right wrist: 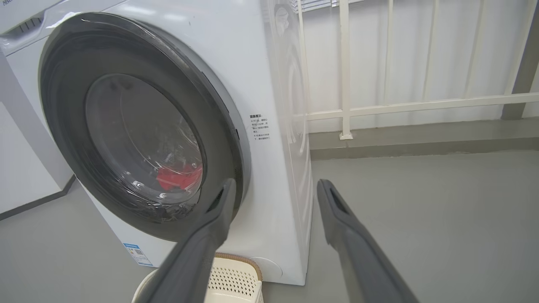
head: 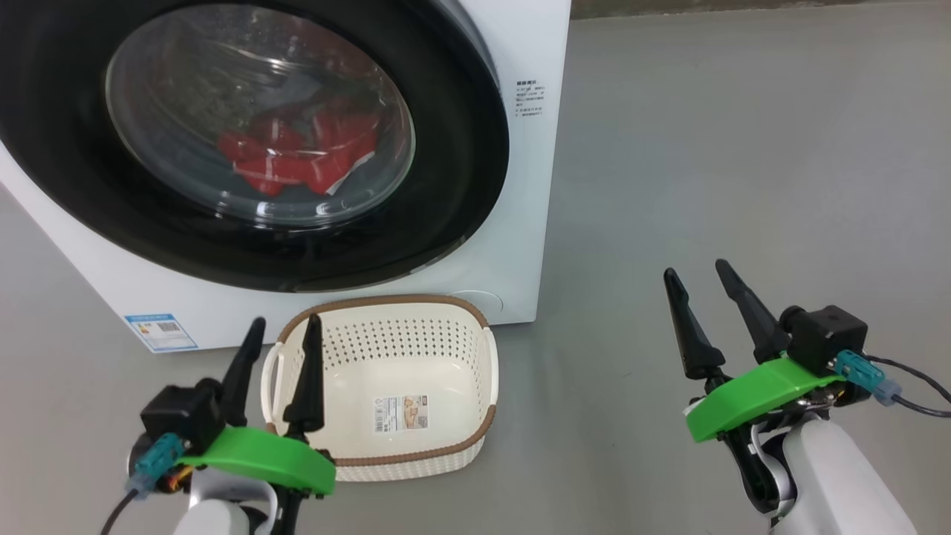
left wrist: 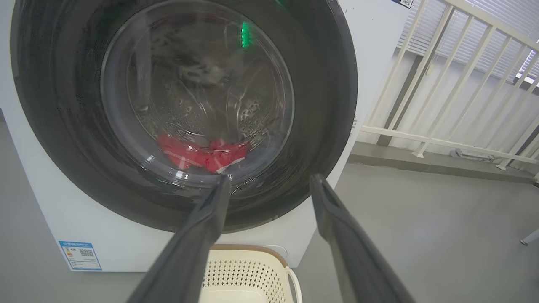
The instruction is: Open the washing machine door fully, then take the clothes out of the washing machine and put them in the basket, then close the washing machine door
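The white washing machine (head: 535, 44) stands ahead with its black-rimmed round door (head: 461, 186) shut. Through the glass, red clothes (head: 297, 156) lie low in the drum; both wrist views catch the clothes (left wrist: 202, 153) (right wrist: 179, 179) too. On the floor in front of the machine sits the cream basket (head: 386, 386), nothing inside but its paper label. My left gripper (head: 286, 331) hovers open at the basket's left rim. Off to the right, my right gripper (head: 698, 271) is open above bare floor. The door (left wrist: 328, 105) (right wrist: 63, 105) fills much of both wrist views.
Grey floor (head: 743, 148) stretches to the right of the machine. A white railing (right wrist: 345, 71) runs behind it on the right. A blue sticker (head: 162, 331) marks the machine's lower left front.
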`<state>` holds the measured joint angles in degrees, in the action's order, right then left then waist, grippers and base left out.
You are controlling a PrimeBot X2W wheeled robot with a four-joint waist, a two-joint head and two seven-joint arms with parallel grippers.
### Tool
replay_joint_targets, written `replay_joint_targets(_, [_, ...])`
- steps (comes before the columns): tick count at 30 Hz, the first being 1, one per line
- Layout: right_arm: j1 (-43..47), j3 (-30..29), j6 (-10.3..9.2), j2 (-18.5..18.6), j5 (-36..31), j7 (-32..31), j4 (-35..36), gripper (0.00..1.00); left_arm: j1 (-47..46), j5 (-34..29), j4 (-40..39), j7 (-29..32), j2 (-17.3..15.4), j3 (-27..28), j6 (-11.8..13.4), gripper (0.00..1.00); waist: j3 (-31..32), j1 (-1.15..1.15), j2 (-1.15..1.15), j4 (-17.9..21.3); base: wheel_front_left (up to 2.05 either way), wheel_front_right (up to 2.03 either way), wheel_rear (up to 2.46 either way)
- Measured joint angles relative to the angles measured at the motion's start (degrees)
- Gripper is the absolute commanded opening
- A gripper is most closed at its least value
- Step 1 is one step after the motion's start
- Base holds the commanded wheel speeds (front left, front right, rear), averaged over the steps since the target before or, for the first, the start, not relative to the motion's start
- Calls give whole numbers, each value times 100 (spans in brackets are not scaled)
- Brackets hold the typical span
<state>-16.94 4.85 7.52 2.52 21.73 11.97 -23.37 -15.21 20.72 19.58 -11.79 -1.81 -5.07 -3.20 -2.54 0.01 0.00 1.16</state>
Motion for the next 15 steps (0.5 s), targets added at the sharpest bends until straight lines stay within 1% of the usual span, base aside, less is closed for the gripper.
replay_joint_targets(15, [-255, 140, 0, 45, -981, 231, 27, 100, -211, -1006, 32, -252, -1, -98, 122, 100, -58, 0, 0, 27, 0, 0, 0])
